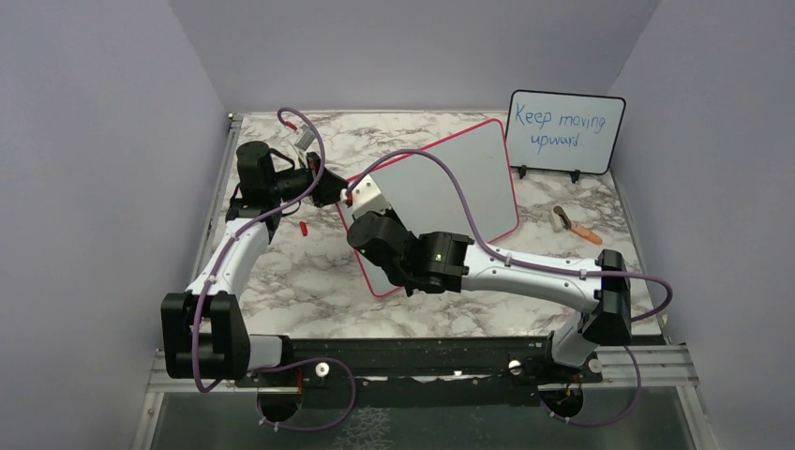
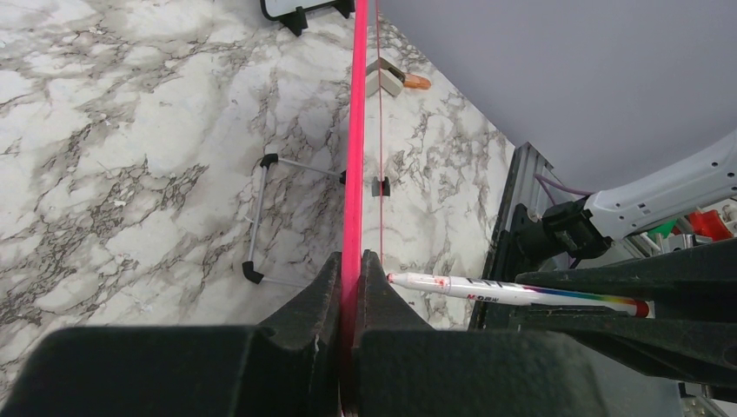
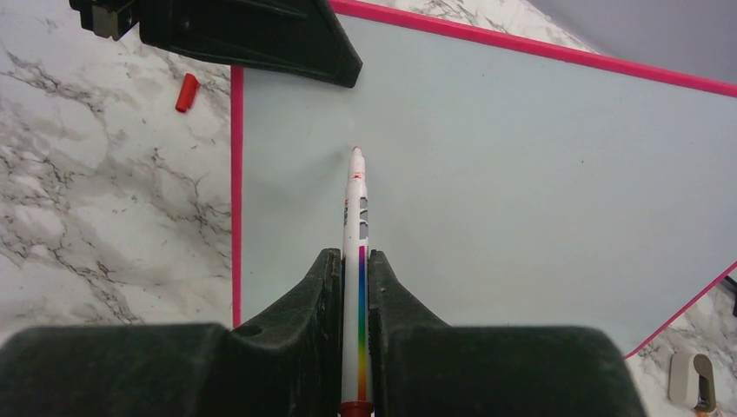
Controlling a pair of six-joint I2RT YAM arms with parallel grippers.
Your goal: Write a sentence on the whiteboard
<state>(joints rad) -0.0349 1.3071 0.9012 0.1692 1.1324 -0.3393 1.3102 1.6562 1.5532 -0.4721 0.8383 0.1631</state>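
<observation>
The whiteboard, white with a thin pink frame, stands tilted on the marble table. Its face is blank where I see it, and the sentence is in view on the smaller board. My left gripper is shut on the board's left edge. In the left wrist view the pink frame runs straight up from between the closed jaws. My right gripper is shut on a white marker with a rainbow stripe, held between its fingers. The marker's red tip sits at the board's face near the upper left corner.
A smaller black-framed board with blue writing stands at the back right. A block-shaped eraser and an orange piece lie in front of it. A red marker cap lies left of the whiteboard. A wire stand props the board from behind.
</observation>
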